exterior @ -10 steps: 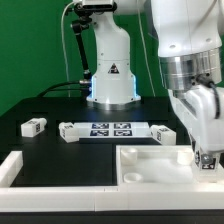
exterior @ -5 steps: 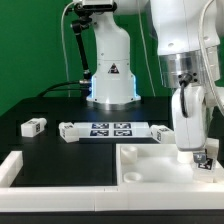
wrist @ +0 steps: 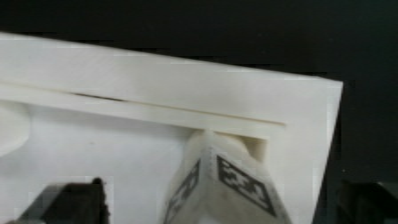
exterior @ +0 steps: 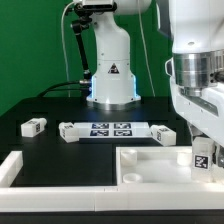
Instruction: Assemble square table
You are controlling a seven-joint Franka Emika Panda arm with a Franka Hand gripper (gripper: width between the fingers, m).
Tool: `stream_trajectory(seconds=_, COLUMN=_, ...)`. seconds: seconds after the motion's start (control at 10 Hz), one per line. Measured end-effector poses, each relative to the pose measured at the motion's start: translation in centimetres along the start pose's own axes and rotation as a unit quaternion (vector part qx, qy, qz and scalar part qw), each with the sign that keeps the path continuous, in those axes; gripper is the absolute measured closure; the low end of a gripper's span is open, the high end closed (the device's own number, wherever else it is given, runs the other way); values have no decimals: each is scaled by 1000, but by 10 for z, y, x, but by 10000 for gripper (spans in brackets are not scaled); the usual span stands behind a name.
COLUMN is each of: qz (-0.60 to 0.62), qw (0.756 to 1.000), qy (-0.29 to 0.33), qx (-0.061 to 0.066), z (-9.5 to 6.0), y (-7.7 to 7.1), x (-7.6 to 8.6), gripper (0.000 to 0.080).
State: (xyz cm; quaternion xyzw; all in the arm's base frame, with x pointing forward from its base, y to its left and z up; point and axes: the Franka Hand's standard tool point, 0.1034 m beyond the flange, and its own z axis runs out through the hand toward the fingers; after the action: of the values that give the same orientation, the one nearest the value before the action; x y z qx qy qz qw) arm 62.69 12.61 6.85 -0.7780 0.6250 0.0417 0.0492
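Observation:
The white square tabletop [exterior: 150, 165] lies at the front, toward the exterior view's right, and fills most of the wrist view [wrist: 160, 110]. A short white tagged leg [exterior: 203, 157] stands upright at its near right corner. In the wrist view this leg [wrist: 222, 180] rises between my two dark fingers [wrist: 71, 200], with a gap on each side. My gripper [exterior: 202, 143] hangs over the leg, open and touching nothing [wrist: 226, 203].
Loose tagged legs lie on the black table: one [exterior: 33, 126] at the exterior view's left, one [exterior: 70, 131] and one [exterior: 163, 134] at the ends of the marker board [exterior: 110, 128]. Low white border bars [exterior: 12, 165] frame the front. The robot's base [exterior: 110, 80] stands behind.
My jaws have spread wide and let go of the leg, which stays standing at the tabletop's corner. The hand has shifted toward the exterior view's right.

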Motion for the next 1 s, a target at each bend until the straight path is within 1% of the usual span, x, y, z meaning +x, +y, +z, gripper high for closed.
stream_trajectory(seconds=0.1, qz=-48, qw=999, qy=0, qx=0, z=0, y=0, x=0, gripper=151)
stream_trajectory(seconds=0.2, qz=-112, qw=994, qy=3, qx=-7, z=0, y=2, x=0, gripper=151)
stream_trajectory(seconds=0.3, qz=-206, qw=978, qy=12, qx=-28, z=-1, y=5, x=-3, gripper=150)
stream_trajectory(seconds=0.4, qz=-281, qw=959, qy=19, qx=-33, z=-2, y=4, x=-2, gripper=150)
stream_trajectory(seconds=0.5, qz=-346, qw=937, qy=20, qx=-33, z=-2, y=4, x=2, gripper=150)
stream_trajectory(seconds=0.6, qz=-401, qw=915, qy=22, qx=-30, z=-2, y=3, x=9, gripper=150)
stream_trajectory(seconds=0.7, qz=-401, qw=915, qy=21, qx=-30, z=-2, y=3, x=7, gripper=150)
stream_trajectory(seconds=0.8, qz=-390, qw=920, qy=21, qx=-30, z=-2, y=3, x=6, gripper=150)
stream_trajectory(seconds=0.9, qz=-388, qw=921, qy=21, qx=-30, z=-2, y=3, x=7, gripper=241)
stream_trajectory(seconds=1.0, qz=-335, qw=942, qy=22, qx=-28, z=-1, y=3, x=6, gripper=376)
